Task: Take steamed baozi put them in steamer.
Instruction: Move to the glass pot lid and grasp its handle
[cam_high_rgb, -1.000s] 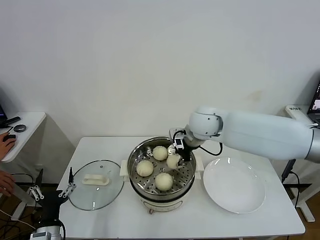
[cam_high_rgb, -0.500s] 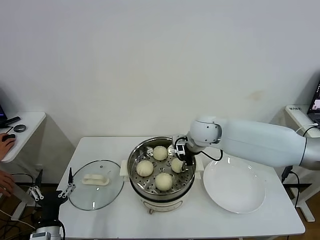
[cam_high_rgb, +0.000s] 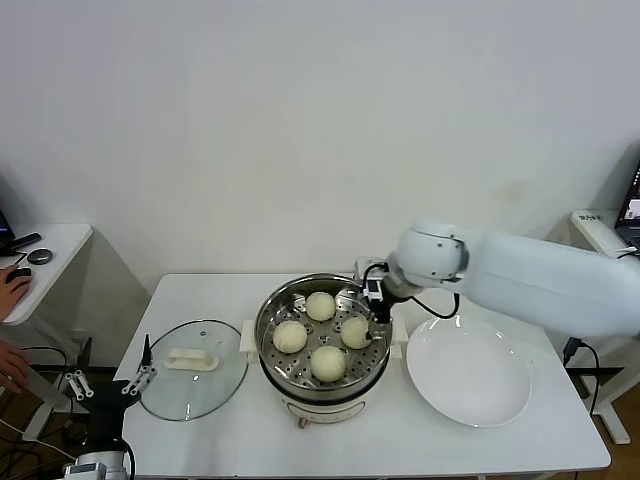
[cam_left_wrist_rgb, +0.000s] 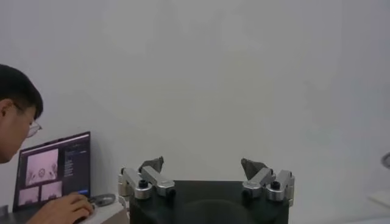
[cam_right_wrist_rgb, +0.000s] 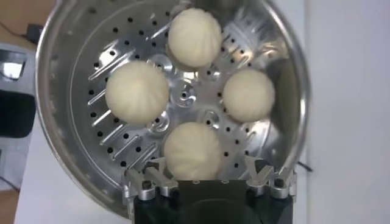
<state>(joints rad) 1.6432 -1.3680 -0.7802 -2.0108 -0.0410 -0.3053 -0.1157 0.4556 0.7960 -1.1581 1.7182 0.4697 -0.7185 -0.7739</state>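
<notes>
I have all four steamed baozi (cam_right_wrist_rgb: 192, 37) sitting apart on the perforated tray of the steamer (cam_high_rgb: 272, 312), spaced round its centre so none presses another. My right gripper (cam_high_rgb: 379, 305) hangs over the pot's right rim, fingers spread and holding nothing, with the nearest bun (cam_high_rgb: 355, 331) lying free just beside them. The white plate (cam_high_rgb: 468, 372) to the right is bare, so I judge the loading done. The glass lid (cam_high_rgb: 192, 368) lies on the surface at the left. My left gripper (cam_left_wrist_rgb: 206, 180) is parked low at the left, fingers spread wide.
</notes>
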